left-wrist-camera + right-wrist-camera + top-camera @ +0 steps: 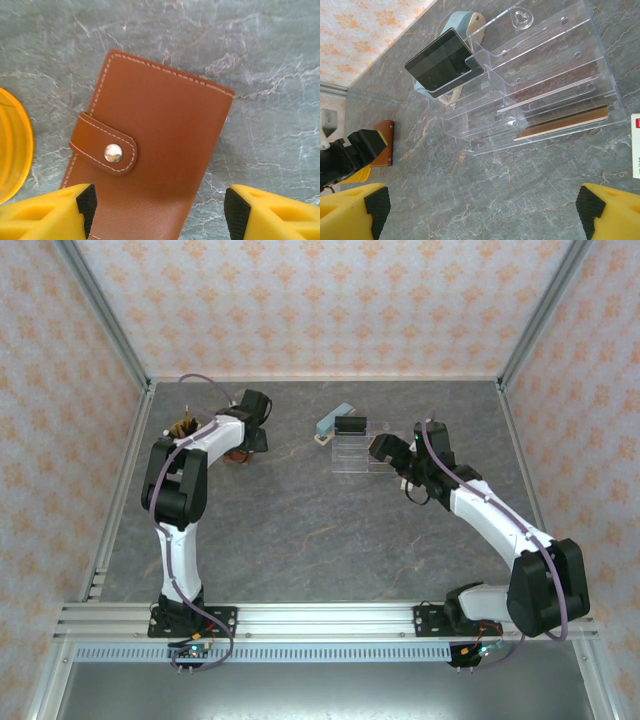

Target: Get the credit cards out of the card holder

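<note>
The card holder (pixel 155 145) is a reddish-brown leather wallet that lies flat on the grey table, closed, with its strap snapped shut. The credit cards in it are hidden. My left gripper (pixel 160 207) hangs over its near end with the jaws apart. The left pad (pixel 87 205) sits at the wallet's edge, and the right pad (pixel 235 210) stands clear of it over bare table. In the top view the left gripper (pixel 240 452) is at the back left over the card holder (pixel 236 456). My right gripper (pixel 482 207) is open above bare table, just in front of the acrylic organiser.
A clear tiered organiser (pixel 540 75) stands mid-back, with a flat black box (pixel 442 62) in its top tier and a thin tan card edge (pixel 565 122) in the lowest. A light blue block (pixel 452 22) is behind it. A yellow round thing (pixel 12 145) is left of the wallet.
</note>
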`<state>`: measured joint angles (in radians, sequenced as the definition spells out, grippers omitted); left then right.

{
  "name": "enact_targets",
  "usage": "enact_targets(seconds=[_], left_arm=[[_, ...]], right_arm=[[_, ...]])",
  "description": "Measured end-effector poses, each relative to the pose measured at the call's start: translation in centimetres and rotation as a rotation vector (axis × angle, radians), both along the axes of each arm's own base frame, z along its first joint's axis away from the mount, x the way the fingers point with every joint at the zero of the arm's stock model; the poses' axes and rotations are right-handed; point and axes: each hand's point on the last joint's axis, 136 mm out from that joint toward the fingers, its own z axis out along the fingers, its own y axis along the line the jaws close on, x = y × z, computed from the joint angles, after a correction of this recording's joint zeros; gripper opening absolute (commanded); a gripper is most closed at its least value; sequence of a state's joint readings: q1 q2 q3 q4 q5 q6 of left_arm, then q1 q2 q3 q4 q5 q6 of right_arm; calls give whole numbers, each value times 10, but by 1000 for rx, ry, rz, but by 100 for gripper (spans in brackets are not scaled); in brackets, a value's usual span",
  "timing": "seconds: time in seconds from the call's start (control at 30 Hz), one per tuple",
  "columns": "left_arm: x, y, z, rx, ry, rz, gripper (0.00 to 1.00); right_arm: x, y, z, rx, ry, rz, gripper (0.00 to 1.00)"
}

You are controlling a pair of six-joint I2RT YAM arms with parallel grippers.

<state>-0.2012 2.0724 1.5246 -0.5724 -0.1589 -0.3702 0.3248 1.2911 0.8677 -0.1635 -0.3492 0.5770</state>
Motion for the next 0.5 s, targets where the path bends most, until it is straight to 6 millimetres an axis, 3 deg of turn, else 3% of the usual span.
enact_targets(seconds=[0.33, 0.5], left_arm=[[-8, -11, -16, -73, 43, -3, 56], [-19, -20, -15, -144, 43, -28, 56]], right_arm=[[-1, 1, -1, 9, 7, 2, 97], [-1, 1, -1, 8, 6, 2, 97]])
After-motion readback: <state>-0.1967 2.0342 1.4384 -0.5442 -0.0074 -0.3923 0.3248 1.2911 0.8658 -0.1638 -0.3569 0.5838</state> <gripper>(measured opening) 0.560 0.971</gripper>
